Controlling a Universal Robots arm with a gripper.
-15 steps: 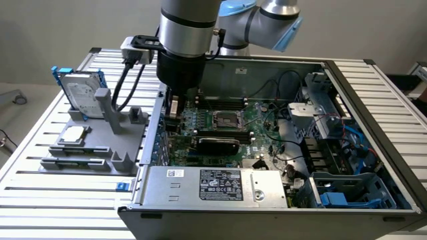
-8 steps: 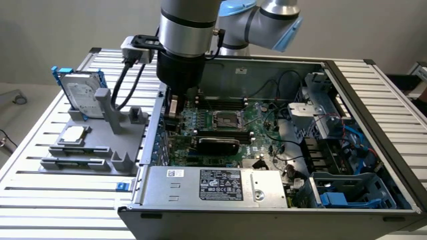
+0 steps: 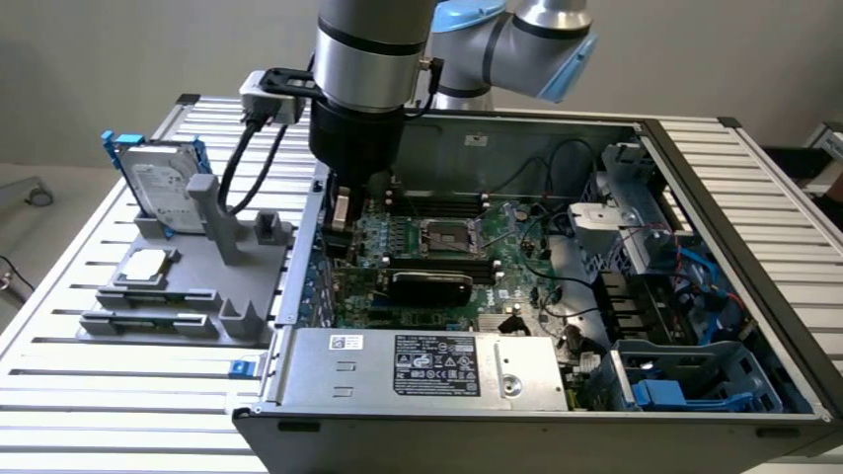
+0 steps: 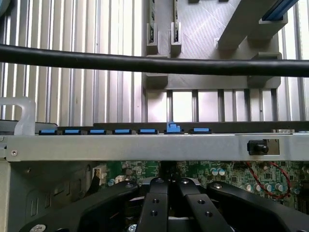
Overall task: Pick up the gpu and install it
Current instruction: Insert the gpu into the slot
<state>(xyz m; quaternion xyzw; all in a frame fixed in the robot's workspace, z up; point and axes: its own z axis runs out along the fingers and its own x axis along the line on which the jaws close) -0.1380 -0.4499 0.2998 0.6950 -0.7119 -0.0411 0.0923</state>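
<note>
Fingers point(image 4: 153, 212) shut and empty in PC case point(image 3: 527, 138), rear wall point(image 4: 145, 147) w/ blue clips point(image 4: 122, 131) close.

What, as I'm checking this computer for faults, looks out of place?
One blue clip in the row along the case wall sticks up above its neighbours, which all sit flat. Nothing else stands out.

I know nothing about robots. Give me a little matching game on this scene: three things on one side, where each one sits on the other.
1 hard drive
2 power supply
3 pincer

A shut, low over the green board
B upright in the grey rack, outside the case
C inside the case, along its nearest wall, label up

Pairs: 1-B, 2-C, 3-A
</note>
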